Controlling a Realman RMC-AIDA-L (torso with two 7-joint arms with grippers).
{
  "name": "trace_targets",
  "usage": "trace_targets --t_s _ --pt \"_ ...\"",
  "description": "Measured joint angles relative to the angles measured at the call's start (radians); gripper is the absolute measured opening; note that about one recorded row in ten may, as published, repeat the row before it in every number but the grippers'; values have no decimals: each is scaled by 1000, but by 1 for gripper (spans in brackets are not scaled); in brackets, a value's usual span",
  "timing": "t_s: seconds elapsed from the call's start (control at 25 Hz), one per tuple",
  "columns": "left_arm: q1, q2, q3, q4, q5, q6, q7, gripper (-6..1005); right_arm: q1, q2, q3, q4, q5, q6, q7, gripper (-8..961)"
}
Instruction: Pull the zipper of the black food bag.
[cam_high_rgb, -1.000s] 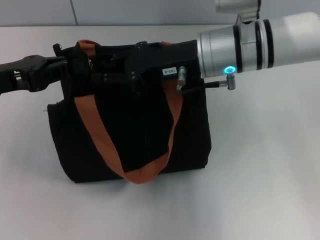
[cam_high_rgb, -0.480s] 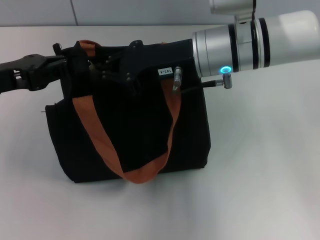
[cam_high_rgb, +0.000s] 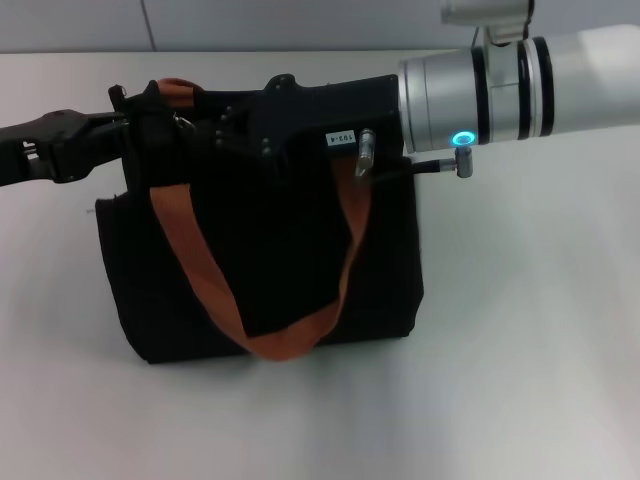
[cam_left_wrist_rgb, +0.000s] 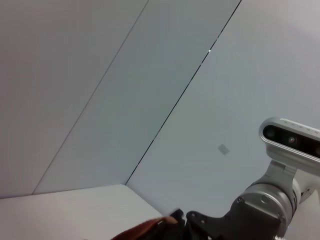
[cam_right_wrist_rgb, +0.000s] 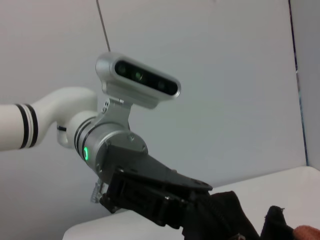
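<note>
The black food bag (cam_high_rgb: 260, 260) stands upright mid-table, its orange-brown handle (cam_high_rgb: 190, 265) hanging down the front. My left gripper (cam_high_rgb: 135, 122) reaches in from the left and is shut on the bag's top left corner, beside the other strap. It also shows in the right wrist view (cam_right_wrist_rgb: 192, 215), clamped on black fabric (cam_right_wrist_rgb: 222, 215). My right gripper (cam_high_rgb: 215, 135) lies across the bag's top, reaching in from the right toward the left end. The zipper pull is hidden among the black gripper parts.
The bag stands on a white table (cam_high_rgb: 520, 330). A grey panelled wall (cam_high_rgb: 300, 20) runs behind it. The right forearm (cam_high_rgb: 520, 85) and its wrist plug (cam_high_rgb: 365, 155) overhang the bag's right top edge. The left wrist view shows the right arm's wrist (cam_left_wrist_rgb: 260, 210).
My right arm moved slightly left along the bag's top, then back to the right and a little farther away. The left gripper and the bag have hardly moved.
</note>
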Motion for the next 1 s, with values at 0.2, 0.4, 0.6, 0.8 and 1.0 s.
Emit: trace_targets --t_s 0.2,0.4,0.6,0.8,1.0 --pt "0 2 0 0 0 0 0 23 -10 -3 2 -5 14 -4 5 8" --pt "2 1 0 0 0 1 0 23 -8 -6 0 -9 12 -8 40 7" --pt "5 1 0 0 0 2 1 23 -9 -8 2 -17 8 -15 80 4" --pt "7 1 0 0 0 2 1 23 -8 -9 5 -19 8 -16 118 2" --pt "9 0 0 0 0 3 3 23 -10 -9 27 -24 10 -16 160 0"
